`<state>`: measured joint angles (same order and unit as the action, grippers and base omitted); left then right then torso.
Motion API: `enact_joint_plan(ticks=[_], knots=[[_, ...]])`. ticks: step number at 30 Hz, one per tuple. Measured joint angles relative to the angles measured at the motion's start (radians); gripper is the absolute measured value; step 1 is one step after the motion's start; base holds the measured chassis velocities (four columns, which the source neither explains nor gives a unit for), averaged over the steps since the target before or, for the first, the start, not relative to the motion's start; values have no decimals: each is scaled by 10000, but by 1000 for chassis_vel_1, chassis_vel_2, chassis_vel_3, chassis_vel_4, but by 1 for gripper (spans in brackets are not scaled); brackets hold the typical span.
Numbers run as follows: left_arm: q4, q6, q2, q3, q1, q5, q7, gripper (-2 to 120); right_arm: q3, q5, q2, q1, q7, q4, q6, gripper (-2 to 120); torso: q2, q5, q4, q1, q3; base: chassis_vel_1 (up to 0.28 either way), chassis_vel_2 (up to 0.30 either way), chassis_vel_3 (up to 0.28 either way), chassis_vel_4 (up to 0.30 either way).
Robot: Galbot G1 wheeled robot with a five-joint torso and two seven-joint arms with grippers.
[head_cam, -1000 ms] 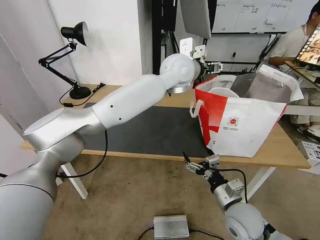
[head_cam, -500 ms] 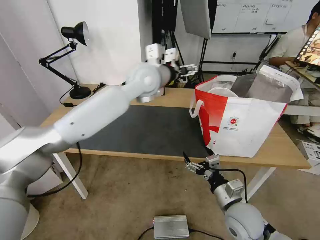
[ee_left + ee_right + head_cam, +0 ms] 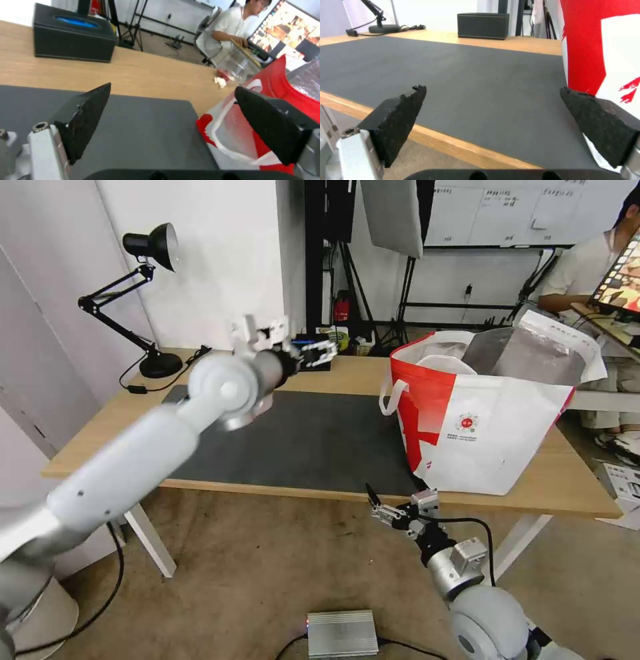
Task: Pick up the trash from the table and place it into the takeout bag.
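Left end effector, released and empty, hangs over the desk far edge beside the mat. Right end effector, released, sits below the near edge. Takeout bag stands upright at the right end.

The robot's left arm stretches from seven o'clock toward twelve, its left hand raised in mid-air with both black fingers spread wide and nothing between them. The right arm sits low at five o'clock, its right hand pointing to eleven, fingers likewise apart.
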<state>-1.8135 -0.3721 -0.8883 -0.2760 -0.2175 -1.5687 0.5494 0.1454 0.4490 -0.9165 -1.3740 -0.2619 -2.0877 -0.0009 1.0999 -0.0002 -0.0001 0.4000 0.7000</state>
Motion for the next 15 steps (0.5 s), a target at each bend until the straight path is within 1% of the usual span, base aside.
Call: enact_joint_plan(ticks=[3,4,5,8,9,12,13,15], knots=[[-124,1,78,226,-314,238,-103,100,0,0,0,0,0,0,0,100,0,2,0,-1,0,0,0,0,0],[-320,22,290,631,-911,867,-525,100,0,0,0,0,1,0,0,100,0,-1,0,0,1,0,0,0,0],[-320,22,290,631,-911,867,-525,100,0,0,0,0,1,0,0,100,0,-1,0,0,1,0,0,0,0],[-716,184,760,1331,-1858,1761,-1203,100,0,0,0,1,1,0,0,100,1,0,1,0,0,0,0,0,0],[-716,184,760,1331,-1858,1761,-1203,100,0,0,0,1,1,0,0,100,1,0,1,0,0,0,0,0,0],[-1071,482,1212,2241,-3108,2800,-2064,100,0,0,0,0,0,0,0,100,1,-1,1,-1,0,0,0,0,0],[-1071,482,1212,2241,-3108,2800,-2064,100,0,0,0,0,0,0,0,100,1,-1,1,-1,0,0,0,0,0],[-1268,952,1497,2925,-4105,3563,-2696,100,0,0,0,0,0,0,1,100,1,0,2,-1,0,0,0,0,0]])
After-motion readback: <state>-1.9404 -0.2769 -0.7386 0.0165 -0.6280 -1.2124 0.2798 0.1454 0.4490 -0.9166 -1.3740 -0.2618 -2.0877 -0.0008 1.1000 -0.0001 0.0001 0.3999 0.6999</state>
